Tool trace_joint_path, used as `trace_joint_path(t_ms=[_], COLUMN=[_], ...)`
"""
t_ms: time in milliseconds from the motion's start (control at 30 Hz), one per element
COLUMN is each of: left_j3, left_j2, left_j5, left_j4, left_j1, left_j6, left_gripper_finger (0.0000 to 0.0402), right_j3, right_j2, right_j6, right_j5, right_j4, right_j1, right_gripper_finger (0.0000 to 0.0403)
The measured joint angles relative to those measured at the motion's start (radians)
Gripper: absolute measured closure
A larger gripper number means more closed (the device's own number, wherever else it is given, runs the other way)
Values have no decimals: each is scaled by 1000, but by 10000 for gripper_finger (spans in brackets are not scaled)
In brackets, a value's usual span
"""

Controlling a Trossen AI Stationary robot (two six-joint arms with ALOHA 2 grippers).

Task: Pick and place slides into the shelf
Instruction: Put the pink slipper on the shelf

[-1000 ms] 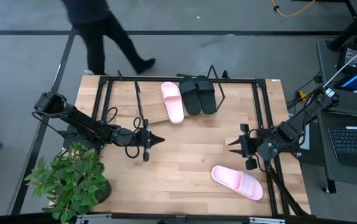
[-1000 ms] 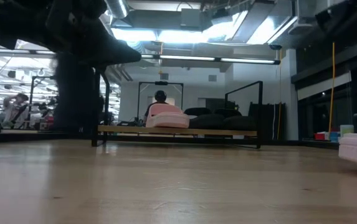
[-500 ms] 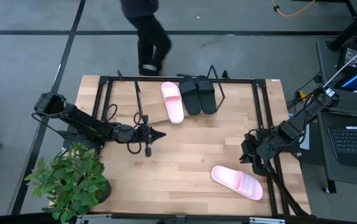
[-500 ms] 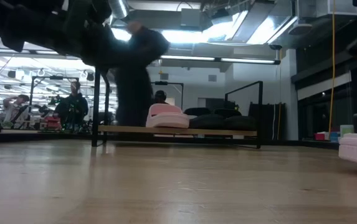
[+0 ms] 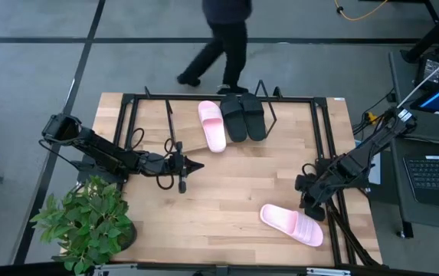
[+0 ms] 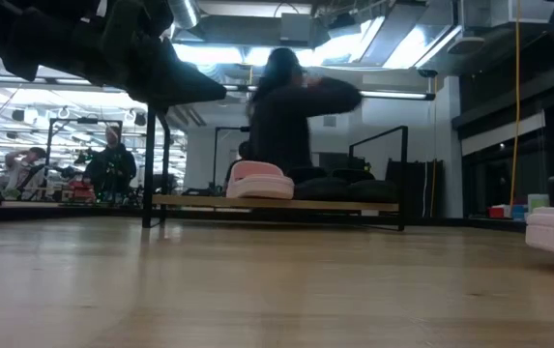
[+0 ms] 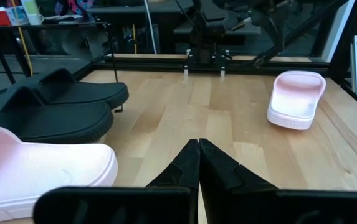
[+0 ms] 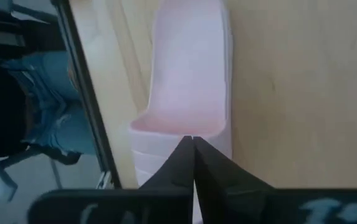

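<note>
Pink slide (image 5: 291, 225) near table's front edge, right tool (image 5: 309, 205) closed above

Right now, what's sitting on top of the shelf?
Three slides rest on the shelf: one pink slide and, beside it, two black slides. The board under them is only partly covered. The other pink slide lies on the table by the shut right gripper.

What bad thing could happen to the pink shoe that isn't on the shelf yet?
The right gripper is shut right beside the loose pink slide but holds nothing, so it may nudge the slide instead of lifting it. The slide lies near the table's front edge and could get pushed toward it. A person is walking close behind the shelf, where a swinging arm might come near.
</note>
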Motion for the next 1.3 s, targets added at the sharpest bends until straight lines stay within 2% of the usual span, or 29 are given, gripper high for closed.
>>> trace_joint_path(t_ms=[267,467,633,800,1000,1300], left_j3=[0,0,0,0,0,0], left_j2=[0,0,0,0,0,0], left_j5=[0,0,0,0,0,0], left_j4=[0,0,-1,-9,-9,-15], left_j1=[0,0,0,0,0,0], left_j6=[26,27,27,27,27,27], left_gripper_finger=[401,401,401,401,401,401], right_j3=[0,0,0,0,0,0], right_j2=[85,101,99,112,193,334], right_j6=[70,260,405,567,634,639], right_j5=[-75,-146,-146,-146,-146,-137], right_j4=[-1,23,82,40,61,134], right_j1=[13,84,153,220,273,281], right_gripper_finger=[387,398,395,389,398,399])
